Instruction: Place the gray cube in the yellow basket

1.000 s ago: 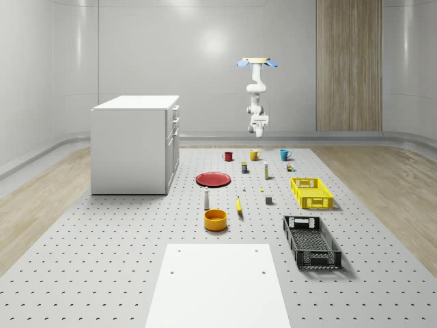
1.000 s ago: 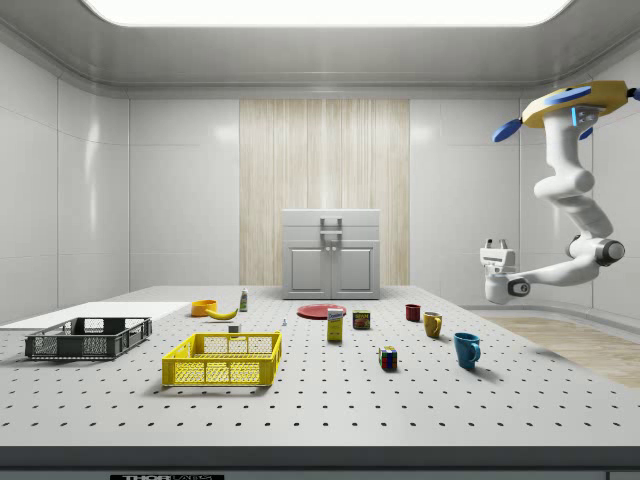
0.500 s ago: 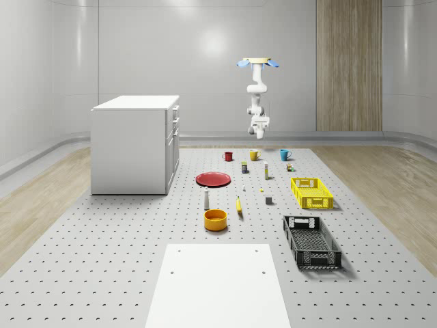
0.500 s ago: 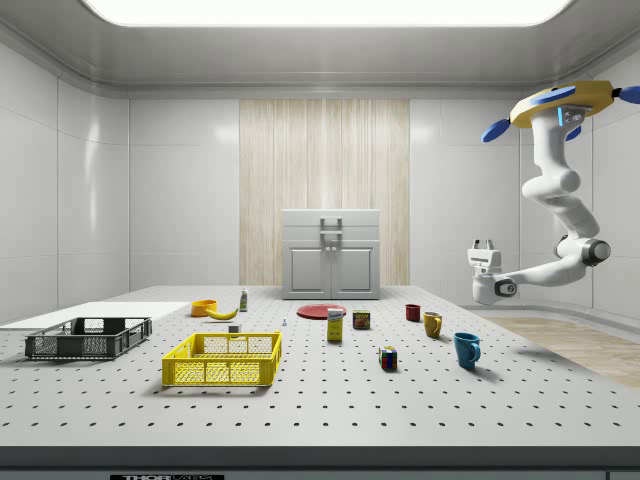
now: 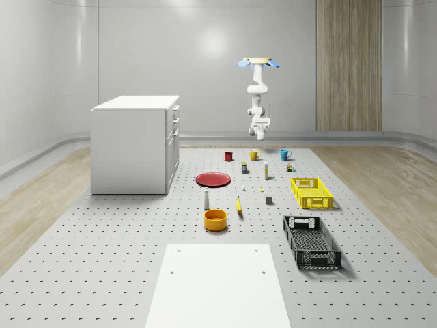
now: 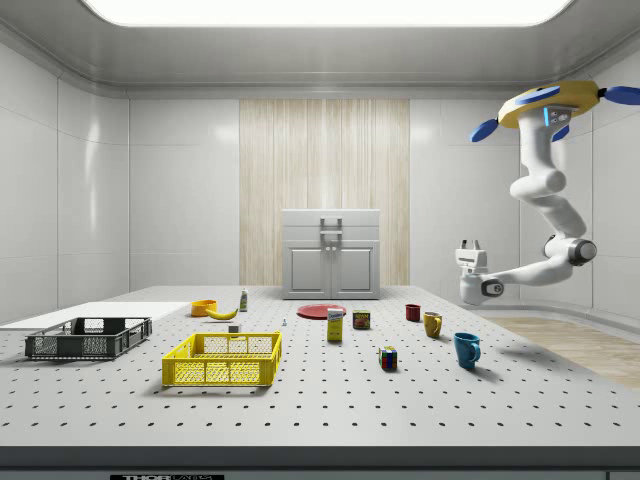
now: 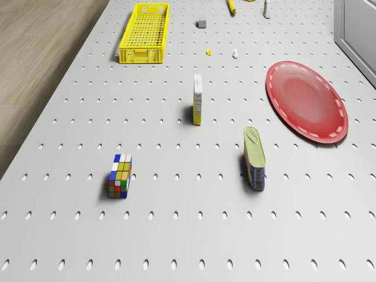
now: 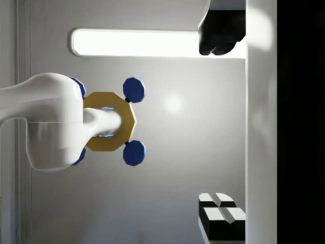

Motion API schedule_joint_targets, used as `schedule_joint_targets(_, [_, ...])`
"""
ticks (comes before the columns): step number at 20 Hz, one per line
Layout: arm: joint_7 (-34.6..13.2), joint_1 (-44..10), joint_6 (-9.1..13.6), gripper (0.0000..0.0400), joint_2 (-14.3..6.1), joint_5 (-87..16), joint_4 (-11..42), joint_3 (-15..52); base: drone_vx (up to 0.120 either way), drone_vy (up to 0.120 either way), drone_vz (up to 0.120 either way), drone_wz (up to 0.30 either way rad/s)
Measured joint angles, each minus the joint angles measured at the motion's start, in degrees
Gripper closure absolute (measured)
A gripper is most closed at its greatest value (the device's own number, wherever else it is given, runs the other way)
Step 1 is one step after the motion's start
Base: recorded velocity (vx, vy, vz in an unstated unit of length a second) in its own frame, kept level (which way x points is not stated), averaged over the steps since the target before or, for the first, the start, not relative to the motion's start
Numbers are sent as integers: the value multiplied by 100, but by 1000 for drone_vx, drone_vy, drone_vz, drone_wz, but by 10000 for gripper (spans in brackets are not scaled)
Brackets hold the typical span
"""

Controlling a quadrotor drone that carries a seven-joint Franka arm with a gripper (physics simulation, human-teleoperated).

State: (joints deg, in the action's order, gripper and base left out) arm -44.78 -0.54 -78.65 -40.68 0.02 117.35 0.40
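drone (image 6: 550, 104) hovers high over the table's far end, near the mugs. its gripper (image 6: 468, 247) points upward, fingers apart, holding nothing. the gray cube (image 5: 269, 200) sits on the table just beside the yellow basket (image 5: 311, 193), untouched.

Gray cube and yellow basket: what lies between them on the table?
Nothing. In the drone view, the stretch of perforated table between the gray cube and the yellow basket is bare.
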Motion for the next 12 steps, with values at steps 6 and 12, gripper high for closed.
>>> schedule_joint_targets(6, [-3, -8, -26, 0, -18, -30, 18, 23, 120, 0, 0, 0])
schedule_joint_targets(12, [-14, -28, -52, 0, -36, -115, 36, 84, 120, 0, 0, 0])
